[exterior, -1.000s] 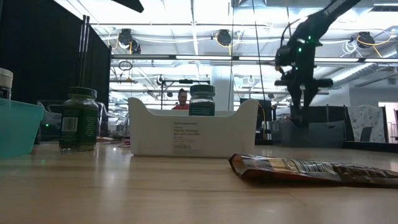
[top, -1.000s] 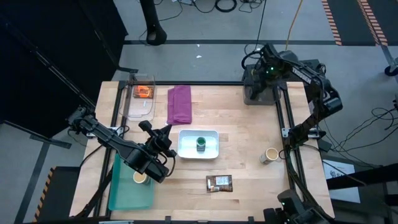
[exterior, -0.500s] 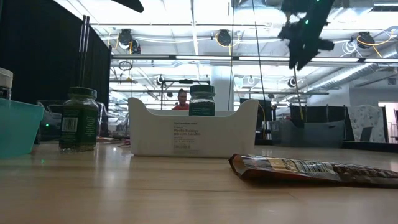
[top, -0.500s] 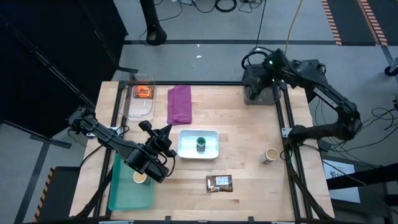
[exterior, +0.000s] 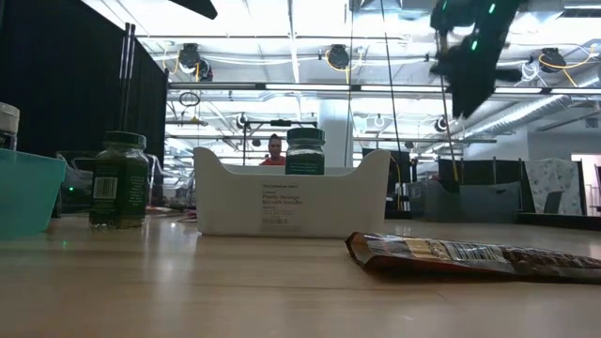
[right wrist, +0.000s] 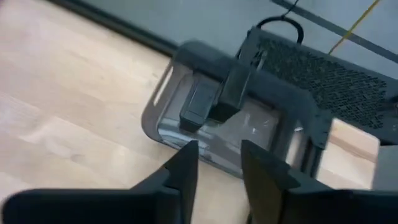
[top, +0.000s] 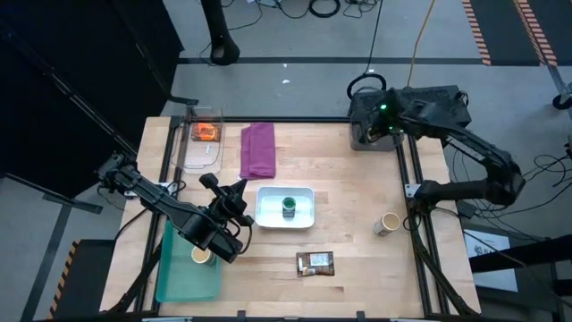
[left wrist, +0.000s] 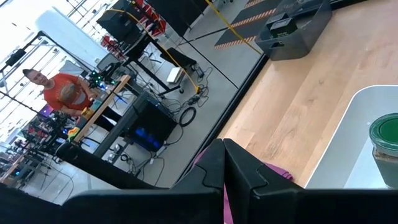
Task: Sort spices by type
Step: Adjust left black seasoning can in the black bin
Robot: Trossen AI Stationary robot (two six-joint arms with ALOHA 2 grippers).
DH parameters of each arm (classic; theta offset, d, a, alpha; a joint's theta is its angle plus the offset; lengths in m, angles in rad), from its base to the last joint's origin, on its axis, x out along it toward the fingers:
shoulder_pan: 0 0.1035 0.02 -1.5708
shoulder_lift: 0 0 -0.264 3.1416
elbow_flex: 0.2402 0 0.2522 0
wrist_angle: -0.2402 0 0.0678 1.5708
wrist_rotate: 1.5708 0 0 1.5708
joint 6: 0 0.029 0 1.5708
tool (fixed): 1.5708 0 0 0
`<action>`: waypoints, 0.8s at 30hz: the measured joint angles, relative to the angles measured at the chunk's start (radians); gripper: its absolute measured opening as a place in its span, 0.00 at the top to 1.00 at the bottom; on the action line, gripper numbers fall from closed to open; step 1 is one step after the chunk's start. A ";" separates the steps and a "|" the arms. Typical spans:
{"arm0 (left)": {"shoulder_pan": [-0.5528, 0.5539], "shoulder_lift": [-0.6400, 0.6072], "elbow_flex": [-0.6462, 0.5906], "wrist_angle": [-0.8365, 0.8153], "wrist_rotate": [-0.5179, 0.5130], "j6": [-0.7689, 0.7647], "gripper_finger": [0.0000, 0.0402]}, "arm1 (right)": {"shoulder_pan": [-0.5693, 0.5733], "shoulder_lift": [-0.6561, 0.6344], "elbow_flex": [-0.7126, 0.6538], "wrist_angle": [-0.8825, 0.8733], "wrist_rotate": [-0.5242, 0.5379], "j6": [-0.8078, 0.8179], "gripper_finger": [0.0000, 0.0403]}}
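A green-lidded jar stands upright in a white tray; the left wrist view shows its lid. A second green-lidded jar stands on the table left of the tray. One tan-lidded jar stands near the right edge, and another sits in a teal bin. The dark brown packet lies flat near the near edge. An orange packet lies in a clear bin. My left gripper is shut and hovers left of the tray. My right gripper is open, high over the far right corner.
A folded purple cloth lies flat behind the white tray. A dark grey box sits at the far right corner, under my right gripper. Bare wood lies between the tray and the right-hand tan-lidded jar. A person shows in the room beyond the table.
My right arm has swung and unfolded, and its gripper has risen well above the table, staying over the far right corner. My left arm and all jars and packets have kept still.
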 joint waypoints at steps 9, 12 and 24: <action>0.016 0.000 0.000 0.005 -0.001 0.022 0.99 | -0.084 0.230 -0.197 0.293 -0.031 -0.086 0.98; 0.024 0.000 0.000 0.005 -0.001 0.023 0.99 | -0.103 0.312 -0.197 0.299 -0.031 -0.097 0.98; 0.026 0.000 0.000 0.006 0.004 0.025 0.99 | -0.111 0.384 -0.197 0.411 -0.020 -0.116 1.00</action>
